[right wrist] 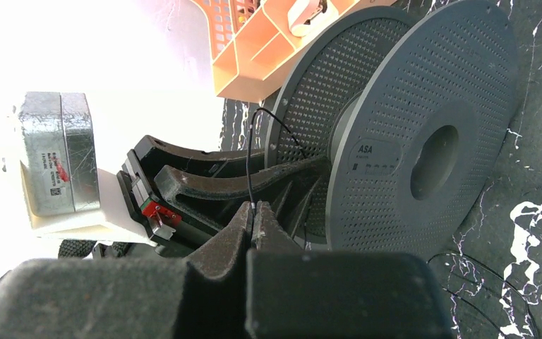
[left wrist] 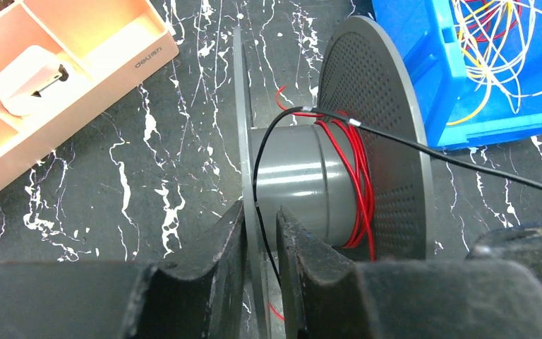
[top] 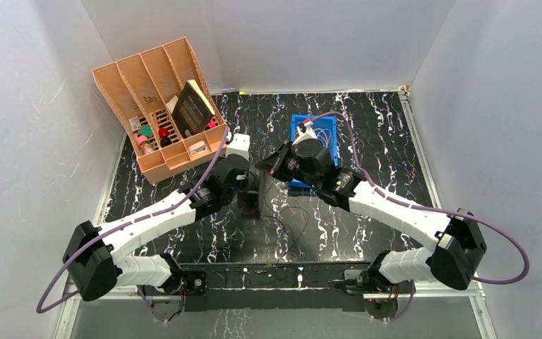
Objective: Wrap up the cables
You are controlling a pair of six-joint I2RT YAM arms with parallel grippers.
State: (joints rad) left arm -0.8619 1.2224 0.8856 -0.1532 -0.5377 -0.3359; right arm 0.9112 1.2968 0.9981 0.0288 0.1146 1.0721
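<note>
Cables (left wrist: 497,44) mostly unwrapped: tangle sits in bin (left wrist: 409,49) toward far edge. Red cable (left wrist: 356,176) has a few turns on mid-table spool (left wrist: 293,169). Right gripper (right wrist: 253,208) pinches black cable (left wrist: 423,146), fully closed. Left gripper (left wrist: 261,212) straddles flange (left wrist: 243,106), narrow gap, grip unclear.

Robotics lab test cell: plain white panel walls (top: 14,141) enclosing black white-veined worktop (top: 395,127); peach plastic compartment organiser (top: 123,85) at 10 o'clock.

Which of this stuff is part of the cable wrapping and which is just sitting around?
For the job: grey spool, red cable wound on it, black cable in the right claw, loose cables in the blue bin.
Lying about: peach organizer, white object and dark book inside it.
</note>
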